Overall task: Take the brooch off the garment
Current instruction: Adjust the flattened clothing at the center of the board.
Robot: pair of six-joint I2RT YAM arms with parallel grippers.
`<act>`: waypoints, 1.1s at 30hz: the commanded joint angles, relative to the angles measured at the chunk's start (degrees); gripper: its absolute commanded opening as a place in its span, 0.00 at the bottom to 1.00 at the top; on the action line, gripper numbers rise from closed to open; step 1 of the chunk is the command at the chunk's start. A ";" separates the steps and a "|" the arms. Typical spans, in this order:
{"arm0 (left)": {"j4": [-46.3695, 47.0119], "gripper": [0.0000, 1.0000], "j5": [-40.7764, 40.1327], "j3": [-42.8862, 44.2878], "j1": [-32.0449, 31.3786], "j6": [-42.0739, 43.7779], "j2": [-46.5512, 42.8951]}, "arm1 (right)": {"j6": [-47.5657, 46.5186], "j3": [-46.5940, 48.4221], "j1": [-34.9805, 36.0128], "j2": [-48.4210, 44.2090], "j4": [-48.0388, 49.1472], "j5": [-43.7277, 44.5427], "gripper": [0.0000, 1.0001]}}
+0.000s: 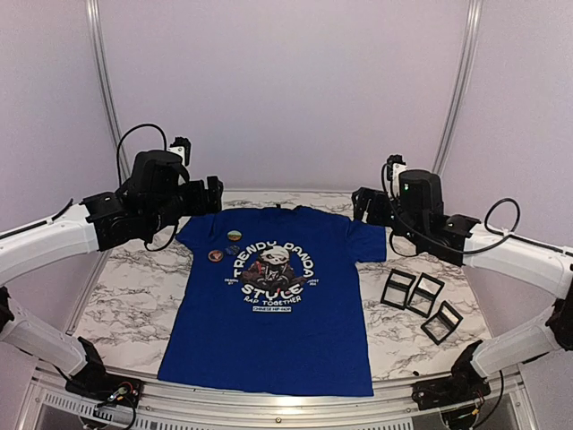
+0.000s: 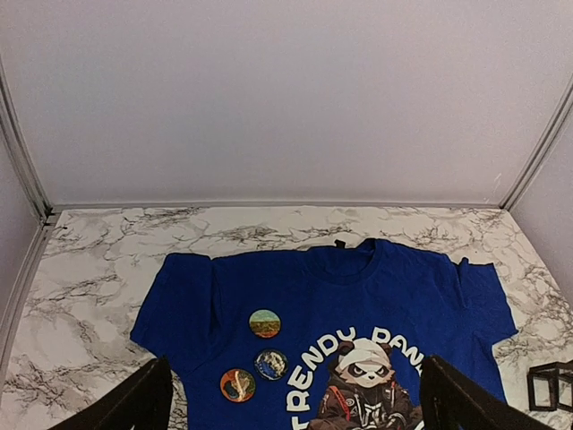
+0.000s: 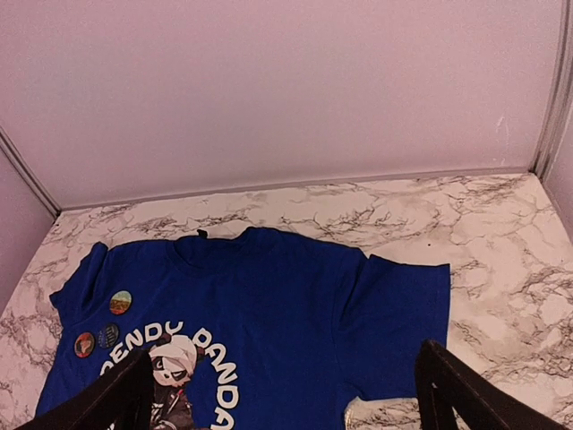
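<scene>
Spread flat on the marble table (image 1: pixel 116 305): garment (image 1: pixel 277 340), collar far, hem at the near edge, panda print and white lettering facing up. Pinned in a tight cluster on the chest, left of the lettering: green-and-orange brooch (image 1: pixel 234 236) farthest, dark blue brooch (image 1: pixel 232 250) just near of it, orange-and-black brooch (image 1: pixel 215 255) nearest and leftmost.

Raised off the table by the left sleeve: left gripper (image 1: pixel 215 194), jaws spread wide apart, clamped on nothing, touching nothing. Through its wrist camera, black fingers (image 2: pixel 143 399) at the two bottom corners, all three brooches low in the gap between them, closer to the left finger, down on the cloth and clear of both.

Raised at the far right, near the right sleeve: right gripper (image 1: pixel 360 204), jaws also wide apart, nothing between them. Through its wrist camera, the brooches far over to the left, across the chest print from it, well apart.

On the table right of the garment, not touching it: three small black frames (image 1: pixel 424 294), standing tilted, close together.
</scene>
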 commanded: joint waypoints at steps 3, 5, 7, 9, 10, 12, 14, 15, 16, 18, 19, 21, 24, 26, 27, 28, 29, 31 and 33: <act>-2.69 0.99 -2.90 2.57 0.36 0.56 1.76 | 2.95 3.03 -0.91 0.37 -5.45 -2.81 0.98; -2.48 0.99 -2.13 2.53 0.72 0.53 1.91 | 3.16 3.67 -0.82 0.74 -7.15 -3.85 0.98; -2.28 0.99 -1.02 2.11 1.24 0.12 1.93 | 3.04 4.84 -0.05 1.81 -8.92 -4.03 0.98; -1.90 0.99 -0.03 1.15 2.07 -0.45 1.90 | 2.06 6.25 1.17 3.51 -9.89 -4.02 0.98; -1.75 0.99 0.34 0.64 2.52 -0.93 1.92 | 1.54 7.21 1.85 4.81 -9.99 -4.29 0.98; -1.38 0.99 1.47 -0.44 3.74 -1.75 2.09 | 0.92 9.92 2.77 8.19 -10.21 -6.09 0.98; -1.35 0.99 2.84 -1.56 5.43 -3.38 2.42 | 0.64 12.93 3.25 12.21 -9.89 -8.35 0.98; -1.18 0.99 4.43 -2.26 6.46 -4.29 2.56 | 0.51 14.26 3.38 14.25 -9.24 -9.62 0.98; -0.77 0.99 5.61 -3.15 7.30 -5.07 2.73 | 0.21 15.54 3.56 16.20 -8.45 -10.86 0.98; 0.18 0.99 7.19 -5.02 8.64 -6.50 3.21 | -0.35 18.45 3.71 20.54 -7.39 -13.06 0.97; 0.69 0.99 7.74 -5.90 9.17 -7.13 3.61 | -0.63 20.11 3.75 22.92 -7.50 -13.90 0.97; 1.80 0.99 9.14 -7.10 10.11 -8.09 4.85 | -1.42 24.39 3.88 28.07 -8.27 -16.01 0.96; 3.20 0.99 11.58 -7.29 11.34 -8.44 7.53 | -2.56 30.80 4.45 35.52 -8.69 -17.84 0.95; 4.38 0.99 13.33 -6.97 12.20 -8.69 9.59 | -2.50 35.24 4.72 40.93 -8.51 -18.48 0.95; 4.67 0.99 13.81 -6.64 12.62 -8.98 10.55 | -2.35 37.04 4.73 42.89 -8.43 -18.65 0.94; 4.89 0.99 14.51 -6.25 13.10 -9.22 11.86 | -2.27 38.86 4.73 44.92 -8.39 -18.71 0.93; 5.02 0.99 15.07 -5.75 13.41 -9.34 12.77 | -2.41 40.42 4.93 46.63 -8.44 -18.45 0.93; 5.31 0.99 15.82 -4.86 13.96 -9.41 14.69 | -2.85 43.61 5.38 49.95 -8.53 -17.73 0.92; 5.82 0.99 16.95 -4.09 14.49 -9.27 16.66 | -3.30 46.21 6.03 52.89 -8.89 -16.98 0.92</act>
